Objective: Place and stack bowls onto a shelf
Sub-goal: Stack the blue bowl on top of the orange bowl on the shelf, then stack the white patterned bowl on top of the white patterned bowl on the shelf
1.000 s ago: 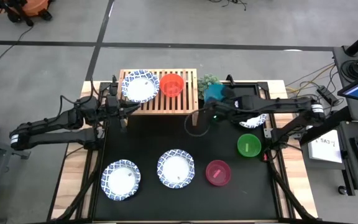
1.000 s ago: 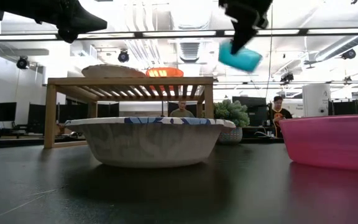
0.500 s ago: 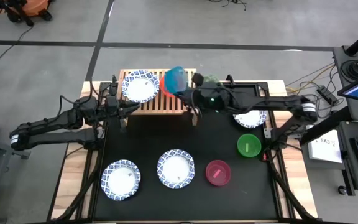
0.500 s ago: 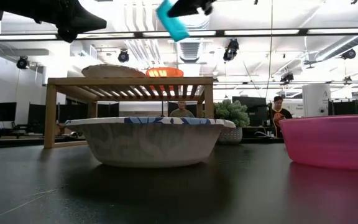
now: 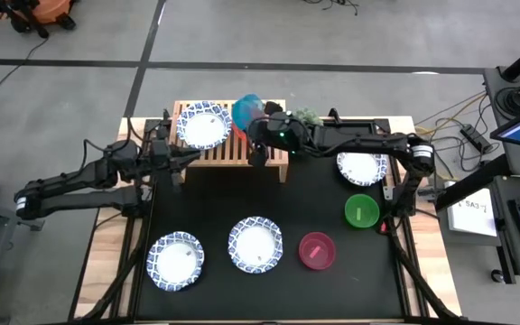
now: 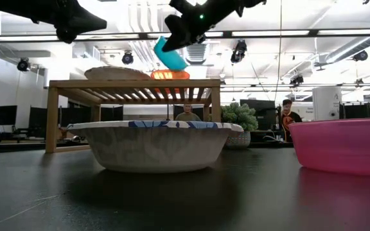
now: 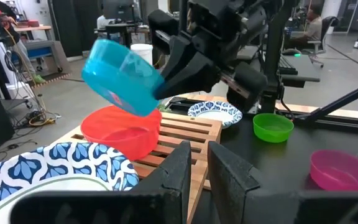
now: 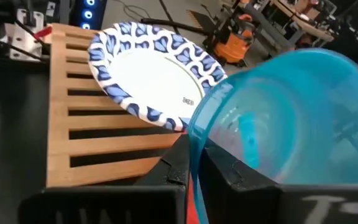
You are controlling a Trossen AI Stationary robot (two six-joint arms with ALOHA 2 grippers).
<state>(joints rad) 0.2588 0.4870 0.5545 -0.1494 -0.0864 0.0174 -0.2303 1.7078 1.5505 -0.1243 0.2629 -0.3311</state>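
- The left gripper (image 5: 177, 155) hovers at the front left edge of the low light-wood slatted shelf (image 5: 210, 152); its fingers (image 7: 229, 177) stand narrow, with nothing between them.
- A wide white bowl with a blue patterned rim (image 5: 203, 125) sits on the shelf's left end.
- The right gripper (image 5: 258, 126) pinches the rim of the plain blue plastic bowl (image 5: 246, 112), held tilted in the air above the plain red plastic bowl (image 7: 120, 129) on the slats.
- Open black tabletop (image 5: 323, 199) lies in front of the shelf.
- Along the near side stand two more patterned bowls (image 5: 175, 261) (image 5: 256, 244) and the magenta bowl (image 5: 317, 250), apart from each other.
- The green bowl (image 5: 361, 211) sits at the right, near a fourth patterned bowl (image 5: 362, 168).
- Grey floor (image 5: 79, 90) surrounds the table.
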